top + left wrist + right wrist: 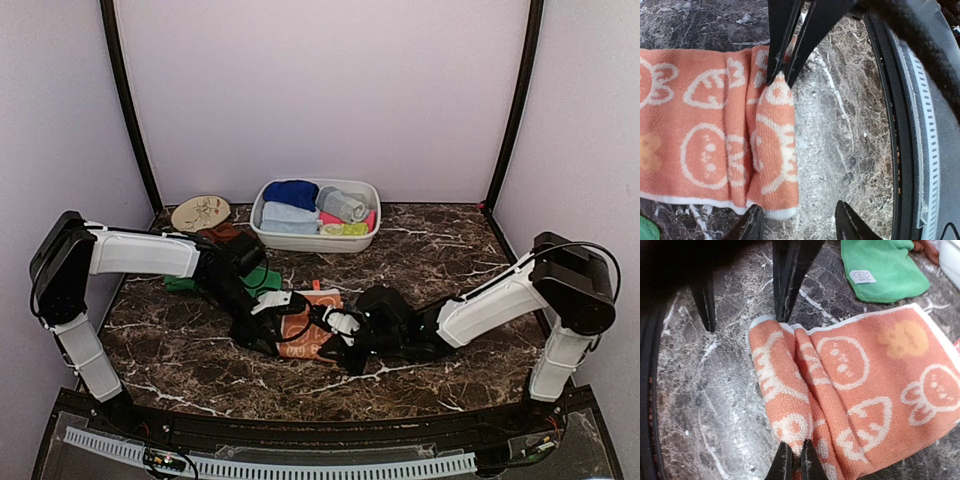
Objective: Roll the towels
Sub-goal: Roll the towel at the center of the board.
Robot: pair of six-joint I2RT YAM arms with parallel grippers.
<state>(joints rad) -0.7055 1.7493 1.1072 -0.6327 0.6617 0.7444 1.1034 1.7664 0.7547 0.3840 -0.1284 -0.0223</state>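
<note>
- Top external view: the orange towel (303,332) lies on the marble table (450,258), at 6 o'clock from the white basin (316,240).
- Right gripper (796,449): jaws together, pinching the towel's folded end.
- Left gripper (800,214): jaws apart at that fold's other corner.
- Green towel (263,278): at 10 o'clock of the orange one.

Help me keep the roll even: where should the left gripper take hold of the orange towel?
Probably the free end of the orange towel's rolled fold, entered from the side edge, opposite the right gripper's pinch. That ridge stands raised between the left gripper's open fingers; the rest lies flat.
</note>
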